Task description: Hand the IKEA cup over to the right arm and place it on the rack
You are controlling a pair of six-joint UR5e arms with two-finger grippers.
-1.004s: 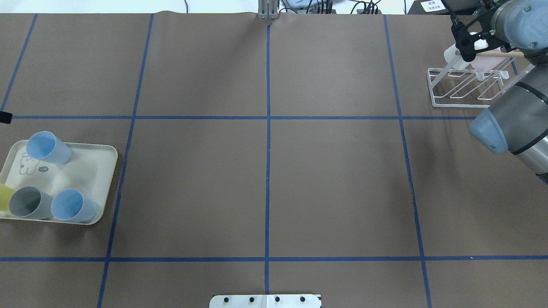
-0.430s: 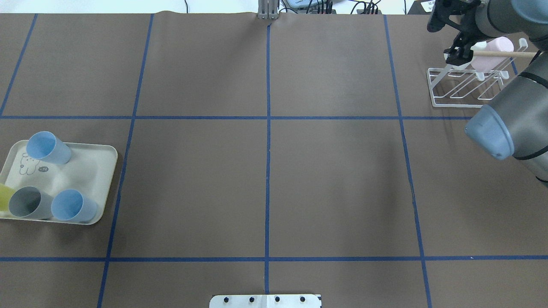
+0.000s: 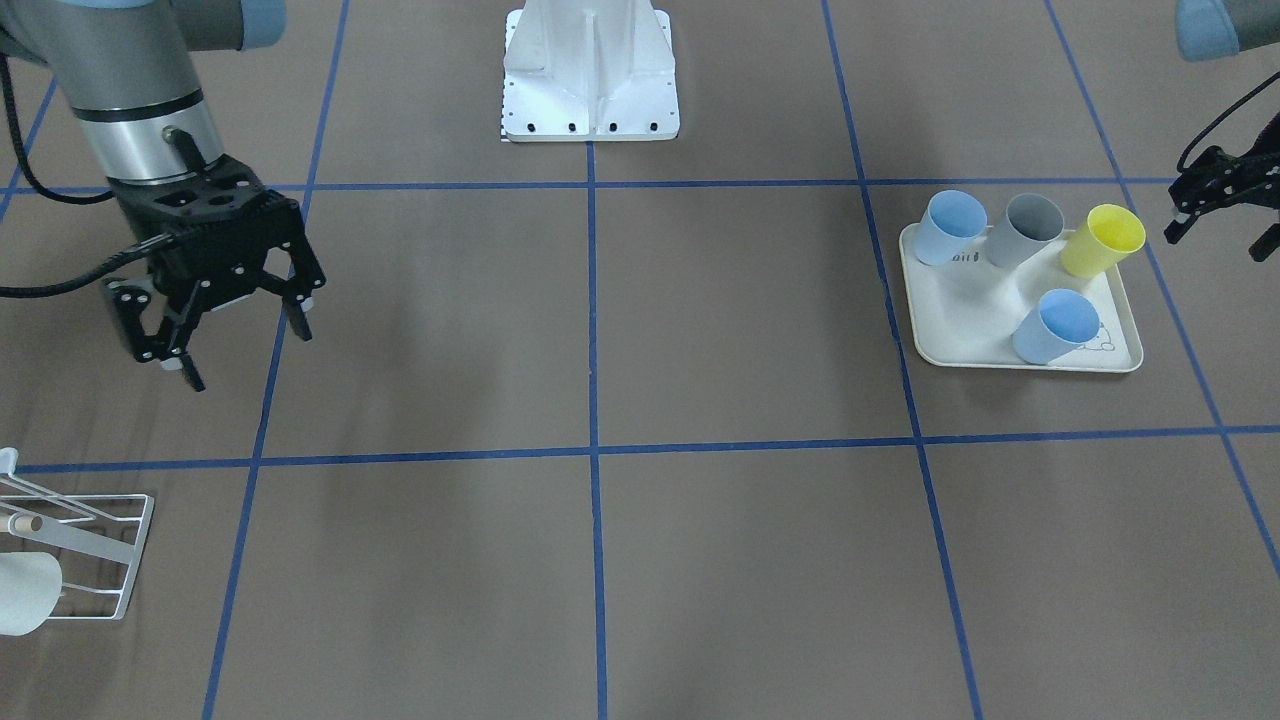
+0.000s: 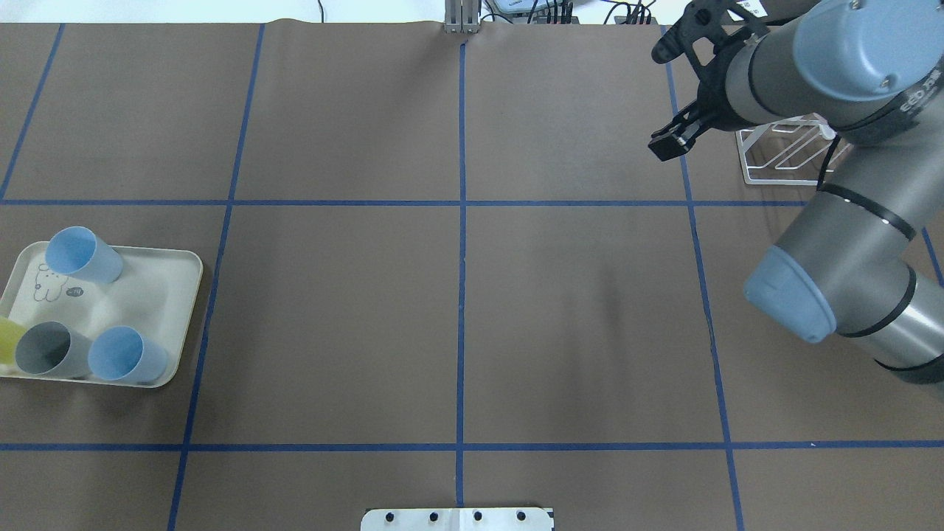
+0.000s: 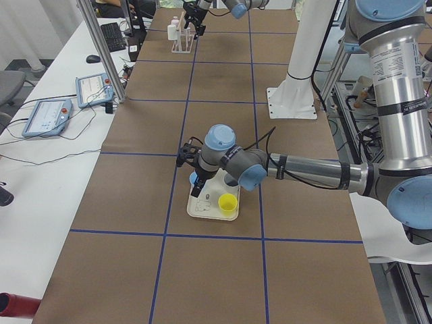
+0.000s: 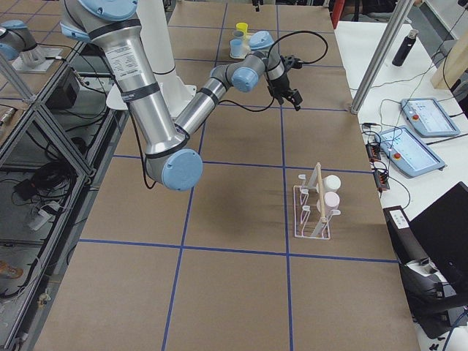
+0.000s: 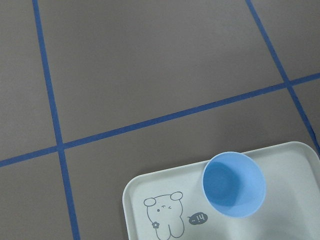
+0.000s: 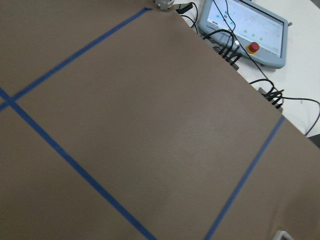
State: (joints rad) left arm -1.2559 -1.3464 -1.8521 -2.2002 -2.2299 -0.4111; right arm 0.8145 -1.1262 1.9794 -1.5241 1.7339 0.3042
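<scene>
My right gripper [image 3: 245, 350] is open and empty, raised above the table and well apart from the white wire rack [image 3: 85, 550]. It also shows in the overhead view [image 4: 665, 94], left of the rack [image 4: 782, 156]. The rack [image 6: 313, 213] holds a white cup [image 6: 333, 182] and a pink cup [image 6: 331, 199]. My left gripper [image 3: 1218, 222] looks open and empty, just beside the cream rabbit-print tray [image 3: 965, 335]. On the tray stand two blue cups [image 3: 950, 228] [image 3: 1055, 325], a grey cup [image 3: 1025, 230] and a yellow cup [image 3: 1100, 240]. The left wrist view shows one blue cup [image 7: 234, 184].
The robot's white base [image 3: 590, 75] stands at the table's near middle. Blue tape lines cross the brown table cover. Control pendants [image 6: 420, 117] and cables lie on the white bench beyond the far edge. The right arm's elbow [image 4: 833, 287] hangs over the table's right part.
My right gripper has drawn back from the rack, leaving the pink cup on it, and has swung left toward the table's middle. The tray and its cups have not moved.
</scene>
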